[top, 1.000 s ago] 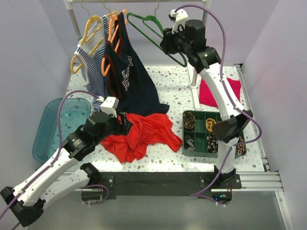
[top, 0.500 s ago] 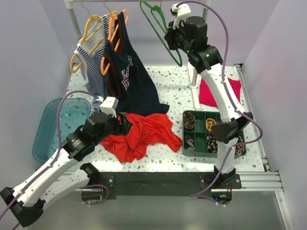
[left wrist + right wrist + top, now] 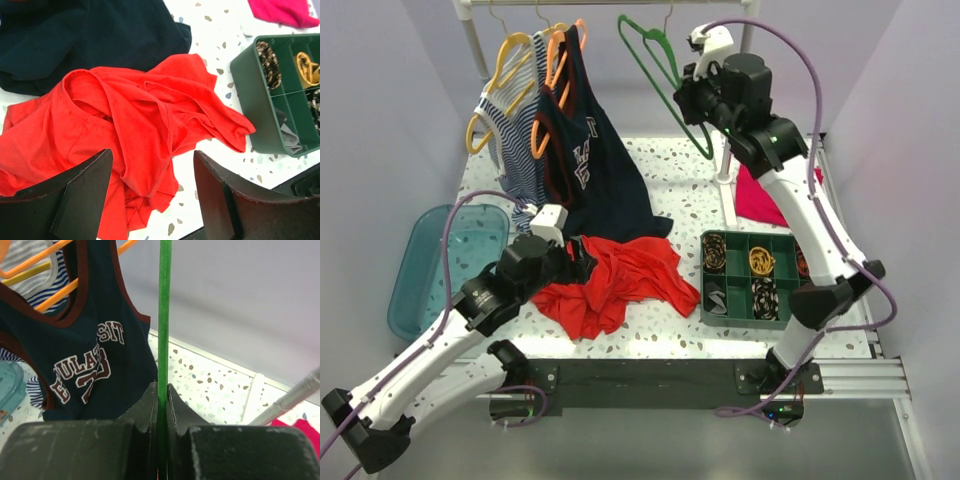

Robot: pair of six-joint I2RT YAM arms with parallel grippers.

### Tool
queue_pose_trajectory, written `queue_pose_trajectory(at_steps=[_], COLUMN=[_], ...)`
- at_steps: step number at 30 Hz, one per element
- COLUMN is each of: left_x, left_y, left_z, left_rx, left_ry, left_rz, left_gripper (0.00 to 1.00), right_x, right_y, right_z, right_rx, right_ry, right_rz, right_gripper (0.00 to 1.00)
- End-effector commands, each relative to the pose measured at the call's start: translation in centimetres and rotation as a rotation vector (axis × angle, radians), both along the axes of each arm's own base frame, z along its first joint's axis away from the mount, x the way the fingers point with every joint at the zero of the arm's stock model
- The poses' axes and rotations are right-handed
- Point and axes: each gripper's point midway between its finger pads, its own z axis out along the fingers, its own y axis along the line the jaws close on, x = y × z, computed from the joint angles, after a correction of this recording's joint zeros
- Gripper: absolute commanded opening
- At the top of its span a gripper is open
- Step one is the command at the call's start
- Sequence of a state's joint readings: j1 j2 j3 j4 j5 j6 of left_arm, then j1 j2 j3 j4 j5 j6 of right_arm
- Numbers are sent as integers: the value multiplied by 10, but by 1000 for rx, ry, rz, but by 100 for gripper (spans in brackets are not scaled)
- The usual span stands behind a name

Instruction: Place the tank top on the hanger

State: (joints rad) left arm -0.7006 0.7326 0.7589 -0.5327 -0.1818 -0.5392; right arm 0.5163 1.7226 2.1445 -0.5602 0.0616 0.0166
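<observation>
Left fingers (image 3: 80, 195), dark and blunt-edged, stand wide apart well above the tank top (image 3: 620, 280), a soft red-orange heap lying crumpled on the speckled bench (image 3: 670, 185). Right fingers (image 3: 177, 407) are pinched tight on the hanger (image 3: 164, 315), a thin, smooth green rod, high above the bench.

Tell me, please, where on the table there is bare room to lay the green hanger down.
The widest bare patch of table lies behind the compartment tray, between the navy tank top and the magenta cloth. A narrow strip runs along the near edge, in front of the red tank top. The left is crowded: teal bin, left arm, striped top.
</observation>
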Motion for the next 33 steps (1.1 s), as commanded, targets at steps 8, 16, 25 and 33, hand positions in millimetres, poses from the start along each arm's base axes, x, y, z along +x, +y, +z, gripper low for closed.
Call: queue_pose_trajectory(at_steps=[8, 16, 25, 33], left_x=[-7, -15, 14, 27], left_y=[-9, -47, -55, -54], left_z=[-52, -78, -79, -87], left_rx=[61, 208, 296, 334], left_ry=[96, 94, 12, 20], left_rz=[59, 69, 147, 158], left_gripper=[66, 62, 55, 8], right_x=[-127, -212, -261, -299], right_y=[-27, -32, -79, -73], right_z=[0, -131, -174, -195], right_rx=[207, 248, 131, 99], right_ry=[14, 298, 398, 533], right_rz=[125, 159, 112, 253], right_gripper=[0, 0, 0, 0])
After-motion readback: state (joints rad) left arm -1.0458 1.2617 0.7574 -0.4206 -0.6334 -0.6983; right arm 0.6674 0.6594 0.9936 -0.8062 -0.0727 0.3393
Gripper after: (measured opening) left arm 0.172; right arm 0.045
